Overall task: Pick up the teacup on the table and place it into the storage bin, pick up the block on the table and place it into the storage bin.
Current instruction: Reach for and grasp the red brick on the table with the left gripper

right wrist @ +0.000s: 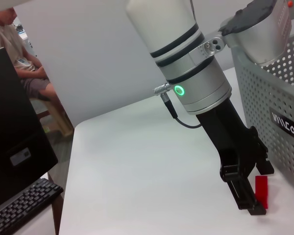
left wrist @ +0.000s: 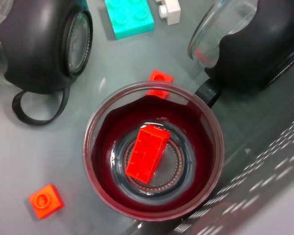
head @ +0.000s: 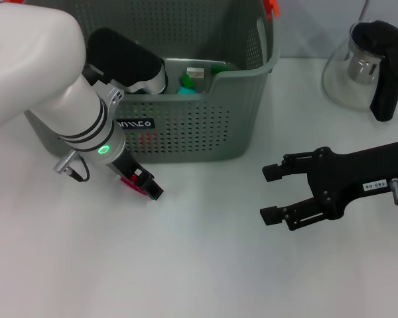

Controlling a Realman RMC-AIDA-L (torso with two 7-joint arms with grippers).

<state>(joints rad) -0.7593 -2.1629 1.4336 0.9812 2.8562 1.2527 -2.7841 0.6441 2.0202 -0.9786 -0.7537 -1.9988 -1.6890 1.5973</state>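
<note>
A red block (head: 129,181) stands on the white table just in front of the storage bin (head: 205,119), a grey-green perforated basket. My left gripper (head: 144,185) is down at the table with its black fingers on either side of the block (right wrist: 261,191), still open. The left wrist view looks down into the bin, where a glass teacup (left wrist: 100,161) stands upright with another red brick (left wrist: 147,153) lying in it. My right gripper (head: 272,193) hovers open and empty over the table to the right.
A glass teapot (head: 368,66) with a black handle stands at the back right. On the bin's floor lie a teal brick (left wrist: 130,17), a white brick (left wrist: 169,10), small red bricks (left wrist: 45,200) and dark-sleeved glass vessels (left wrist: 44,44). A person sits beyond the table's left edge.
</note>
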